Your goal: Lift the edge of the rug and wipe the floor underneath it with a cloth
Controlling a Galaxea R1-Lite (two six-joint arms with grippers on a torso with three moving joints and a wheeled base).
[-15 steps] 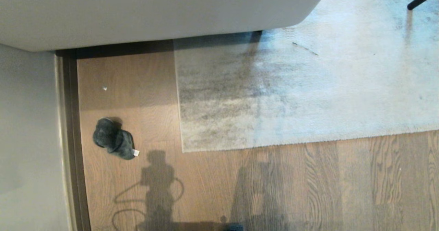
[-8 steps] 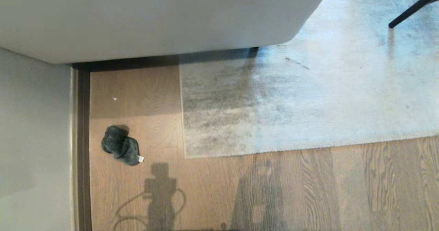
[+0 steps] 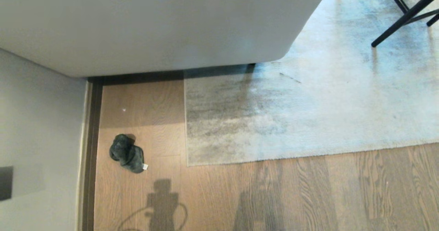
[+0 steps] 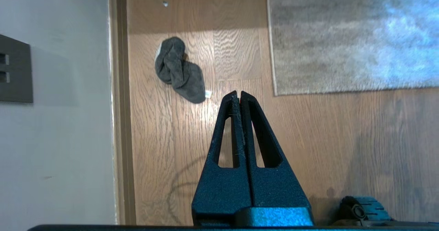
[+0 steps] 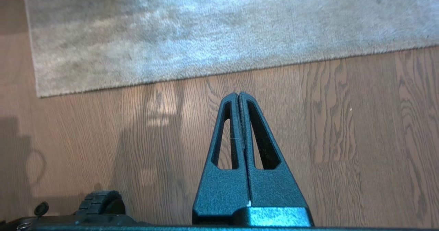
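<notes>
A small dark grey cloth (image 3: 127,154) with a white tag lies crumpled on the brown wood floor (image 3: 308,193), near the left wall. The mottled grey rug lies flat; the rug edge (image 3: 187,128) runs straight to a corner (image 3: 188,163) right of the cloth. In the left wrist view the cloth (image 4: 180,71) lies ahead of my left gripper (image 4: 239,94), which is shut and empty, high above the floor. My right gripper (image 5: 238,95) is also shut and empty, hanging over bare floor (image 5: 343,148) short of the rug edge (image 5: 205,74). Neither arm shows in the head view.
A large pale sofa (image 3: 154,22) overhangs the back of the rug. A grey wall (image 3: 37,138) with a dark skirting strip (image 3: 90,155) bounds the left side. Black chair legs (image 3: 401,18) stand on the rug at the far right. A base wheel (image 4: 360,208) shows low.
The whole head view has shifted: the sofa, rug and cloth sit lower and look smaller, and chair legs have come into view. Nothing on the floor has itself moved.
</notes>
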